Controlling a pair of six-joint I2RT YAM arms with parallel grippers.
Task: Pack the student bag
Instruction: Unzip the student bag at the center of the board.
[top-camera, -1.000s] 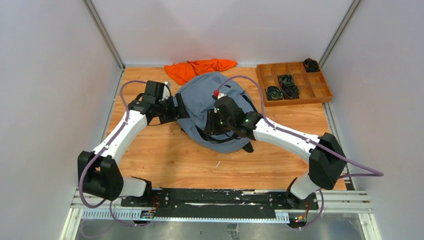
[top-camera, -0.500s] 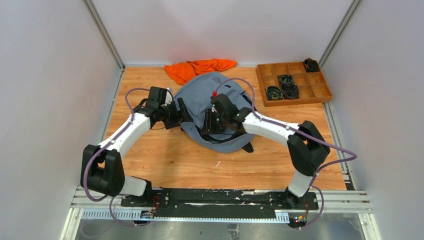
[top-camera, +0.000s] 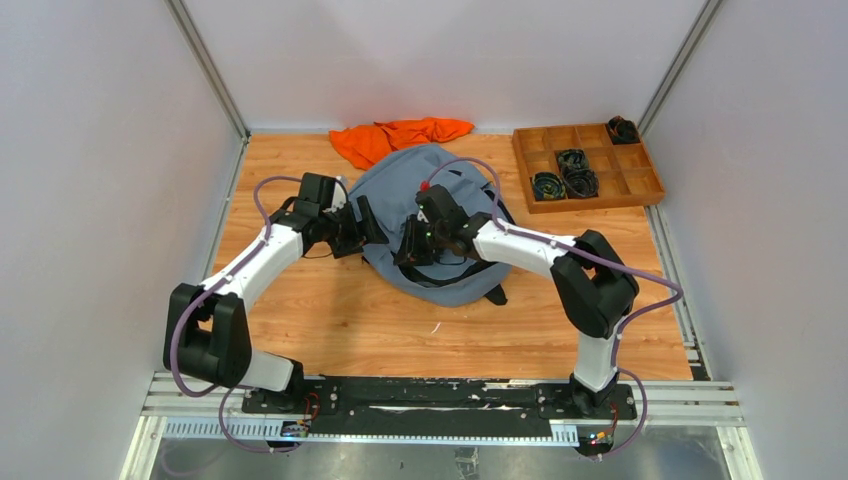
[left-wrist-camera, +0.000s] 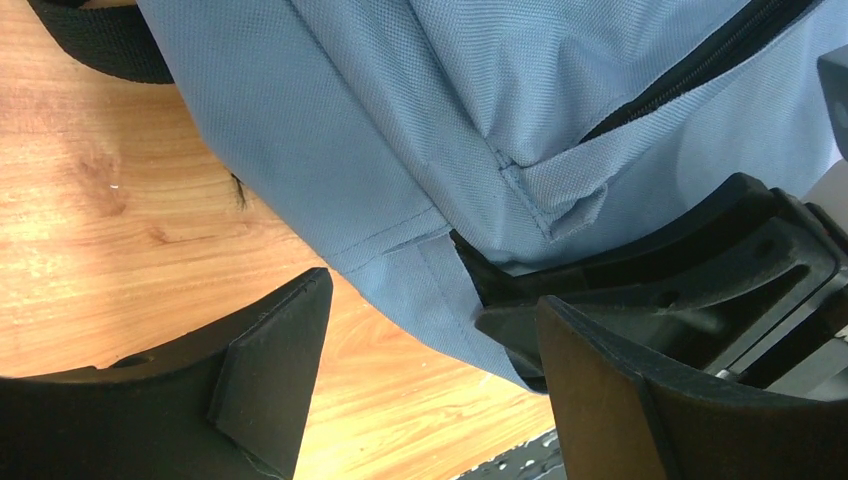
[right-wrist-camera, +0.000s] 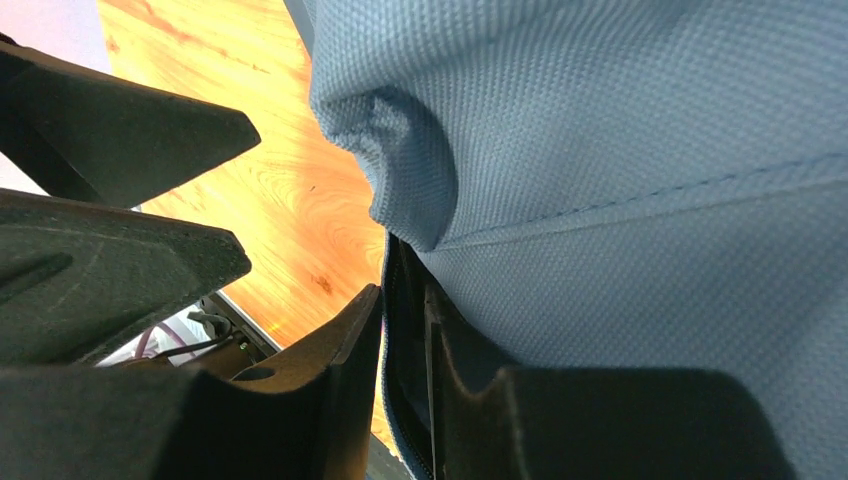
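Note:
The student bag (top-camera: 445, 185), a soft grey-blue backpack, lies at the middle of the wooden table. My right gripper (top-camera: 408, 247) rests on its near-left part. In the right wrist view its jaws (right-wrist-camera: 400, 400) stand close together, pinching the bag's dark zippered edge (right-wrist-camera: 392, 330). My left gripper (top-camera: 366, 222) is at the bag's left edge, open. In the left wrist view a blue fabric corner (left-wrist-camera: 420, 280) hangs between its spread fingers (left-wrist-camera: 270, 380) without being pinched. The right gripper's black body (left-wrist-camera: 680, 280) shows just behind that corner.
An orange cloth (top-camera: 400, 138) lies behind the bag by the back wall. A wooden compartment tray (top-camera: 645, 185) at the back right holds black coiled items (top-camera: 572, 170). A black strap (top-camera: 495, 293) sticks out at the bag's near side.
My right gripper slid left across the bag toward the left gripper, its elbow folding in, and its jaws narrowed onto the zippered edge. The left gripper shifted slightly and stayed open.

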